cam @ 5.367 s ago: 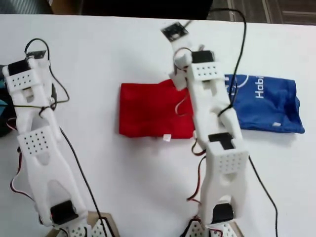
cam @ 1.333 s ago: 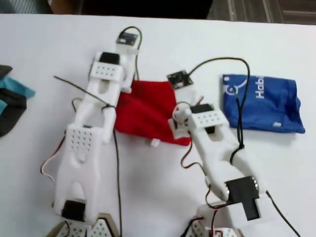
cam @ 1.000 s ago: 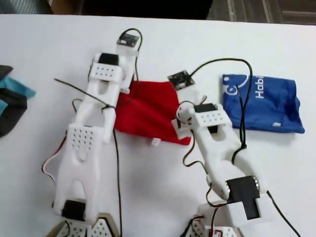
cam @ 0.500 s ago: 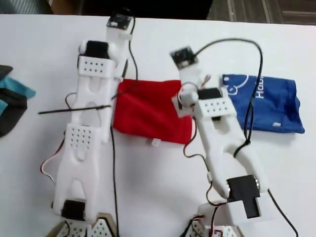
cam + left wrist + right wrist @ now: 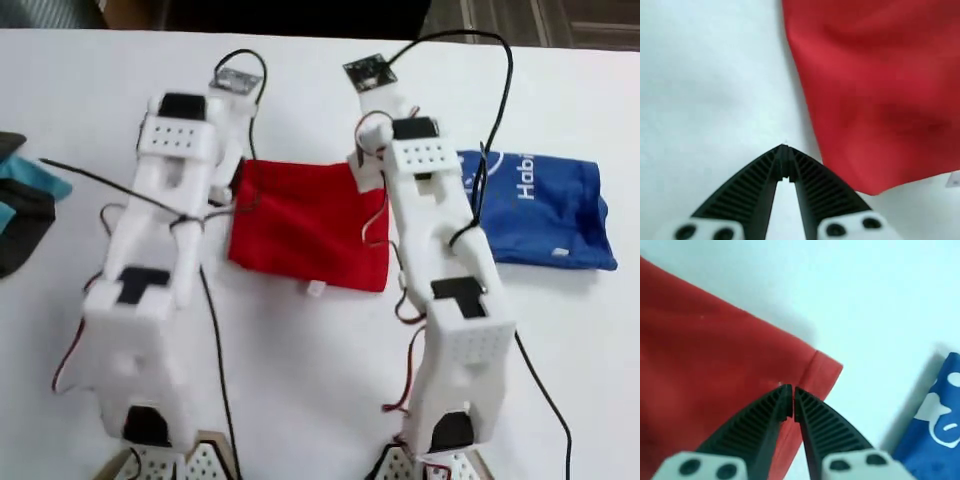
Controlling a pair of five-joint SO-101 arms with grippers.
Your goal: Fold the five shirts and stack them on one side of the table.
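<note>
High view shows the red shirt point(image 5: 308, 225) lying folded in the middle of the surface point(image 5: 300, 380), with the blue shirt point(image 5: 540, 205) just right of it. Both arms are stretched toward the far side, one along each edge of the red one. The left tool point(image 5: 784, 150) is pinched together over bare surface just beside the hem. The right tool point(image 5: 788, 392) is together too, empty, above the far right corner. My worry: closed tips coming down would probably shove and bunch the fold instead of gripping it.

From above: the left arm point(image 5: 160, 200) and right arm point(image 5: 430, 210) hide far corners of the red shirt point(image 5: 305, 235), the right arm overlaps the blue shirt point(image 5: 545, 215), and the frame crops the dark-and-teal cloth point(image 5: 20, 210).
</note>
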